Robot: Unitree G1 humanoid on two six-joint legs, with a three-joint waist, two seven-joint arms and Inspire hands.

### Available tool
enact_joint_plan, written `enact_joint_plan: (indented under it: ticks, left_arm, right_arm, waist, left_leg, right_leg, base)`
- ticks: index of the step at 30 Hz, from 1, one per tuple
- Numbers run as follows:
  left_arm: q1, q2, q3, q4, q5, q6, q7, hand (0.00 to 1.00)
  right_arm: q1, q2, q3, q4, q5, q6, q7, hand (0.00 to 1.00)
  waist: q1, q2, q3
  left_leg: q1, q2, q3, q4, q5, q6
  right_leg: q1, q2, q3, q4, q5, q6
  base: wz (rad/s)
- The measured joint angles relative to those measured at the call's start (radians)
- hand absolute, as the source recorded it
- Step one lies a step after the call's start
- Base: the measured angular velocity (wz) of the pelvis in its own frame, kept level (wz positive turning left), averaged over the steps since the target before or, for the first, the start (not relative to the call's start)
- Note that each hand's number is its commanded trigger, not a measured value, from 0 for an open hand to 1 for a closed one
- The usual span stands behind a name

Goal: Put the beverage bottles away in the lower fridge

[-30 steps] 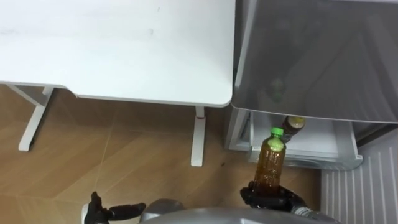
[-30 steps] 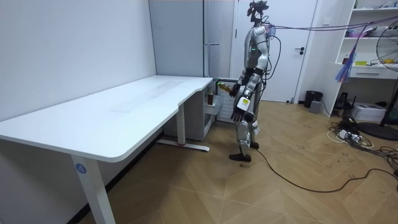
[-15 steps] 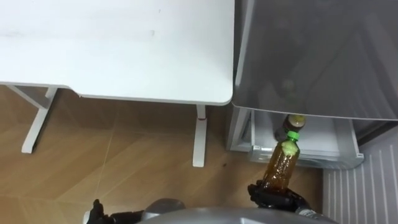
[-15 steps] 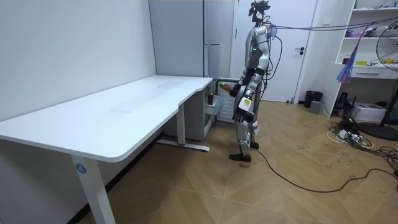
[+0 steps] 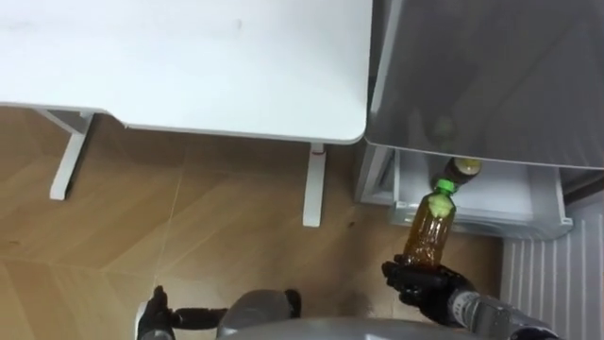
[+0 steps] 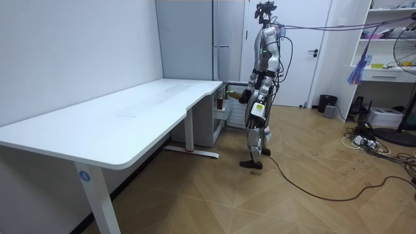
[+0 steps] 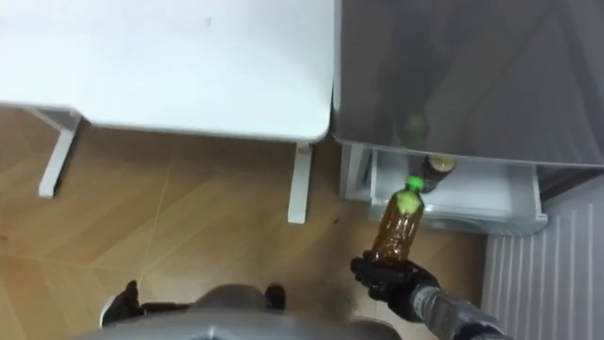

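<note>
The right hand's fingers (image 5: 408,277) are curled tight around the bottom of a clear plastic bottle of amber drink with a green cap (image 5: 429,227). The right hand (image 5: 427,285) holds it tipped far over, nearly level, the neck pointing towards the fridge. The bottle's cap reaches the near lip of the open white lower fridge compartment (image 5: 505,203), but the body is on the near side of it, over the wooden floor (image 5: 189,246).

Just inside, at the compartment's left, stands a dark bottle with a pale yellow cap (image 5: 464,168). Its cap is close beside the green one.

The step in hand appears to be carrying the bottle in. To do it well, the hand should go forward and lower, under the bottom edge of the grey fridge front (image 5: 491,76) that overhangs the opening. It should aim right of the dark bottle, where bare white shelf shows, so the two do not knock. Because the grip is at the base, the top can swing. I would bring the bottle fully upright before setting it down and loosen the grip only once its base sits flat.

The left hand (image 5: 154,316) shows at the near left, low by the robot's side, idle. I cannot tell its state. The white rectangular table (image 5: 189,57) lies far left.

No label, brand or writing can be read on either bottle or on the fridge.
</note>
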Motion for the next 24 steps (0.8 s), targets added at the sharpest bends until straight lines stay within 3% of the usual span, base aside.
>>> enact_joint_plan:
  ticks: [1,4,8,12,17,19,24]
  left_arm:
    - [-0.026,0.002,-0.007,0.026,0.008,0.0,-0.01,0.0]
    - [-0.08,0.007,-0.028,0.065,0.041,0.001,-0.039,0.0]
    - [-0.128,0.01,-0.028,0.071,0.045,-0.001,-0.081,0.0]
    - [-0.141,0.022,-0.029,0.078,0.042,-0.002,-0.087,0.0]
    - [-0.153,0.042,-0.077,0.072,0.044,-0.001,-0.085,0.0]
    - [-0.157,0.057,-0.101,0.071,0.044,0.003,-0.086,0.0]
    - [-0.158,0.091,-0.146,0.051,0.066,0.007,-0.082,0.0]
  right_arm:
    - [-0.026,-0.002,0.0,0.01,0.001,0.0,0.0,1.0]
    - [-0.085,-0.005,0.001,0.046,0.002,-0.001,0.0,1.0]
    - [-0.161,-0.017,-0.003,0.082,-0.02,0.002,-0.001,1.0]
    - [-0.183,-0.039,-0.002,0.082,-0.021,0.012,-0.001,1.0]
    - [-0.24,-0.091,0.001,0.078,-0.018,0.037,-0.002,1.0]
    - [-0.26,-0.108,0.002,0.071,-0.018,0.038,-0.006,1.0]
    - [-0.321,-0.137,0.0,0.06,0.122,0.04,-0.011,1.0]
  waist:
    - [0.0,-0.001,0.0052]
    - [0.011,-0.002,0.0108]
    - [0.032,0.013,0.0225]
    - [0.055,0.015,0.0267]
    - [0.09,-0.004,0.0362]
    - [0.097,-0.009,0.0365]
    - [0.101,-0.02,0.0384]
  left_leg:
    - [-0.016,0.0,0.0,0.005,0.003,0.001]
    - [-0.079,0.0,0.0,0.036,0.005,0.005]
    - [-0.204,0.002,-0.011,0.097,0.007,0.014]
    - [-0.288,-0.004,-0.026,0.144,0.01,0.017]
    - [-0.408,-0.011,-0.028,0.217,0.013,0.013]
    - [-0.439,-0.011,-0.029,0.231,0.018,0.01]
    - [-0.532,-0.018,-0.021,0.284,0.024,0.005]
  right_leg:
    - [-0.019,-0.002,-0.002,0.014,0.0,0.0]
    - [-0.077,-0.004,-0.002,0.034,0.0,0.0]
    - [-0.201,-0.008,-0.002,0.111,-0.008,-0.007]
    - [-0.297,-0.02,0.005,0.203,-0.034,-0.011]
    - [-0.453,-0.037,0.041,0.351,-0.086,-0.022]
    - [-0.499,-0.041,0.045,0.384,-0.094,-0.028]
    - [-0.615,-0.064,0.061,0.498,-0.121,-0.041]
  base:
    - [0.07]
    - [0.04]
    - [0.03]
    - [0.06]
    - [0.01]
    - [0.0]
    - [-0.01]
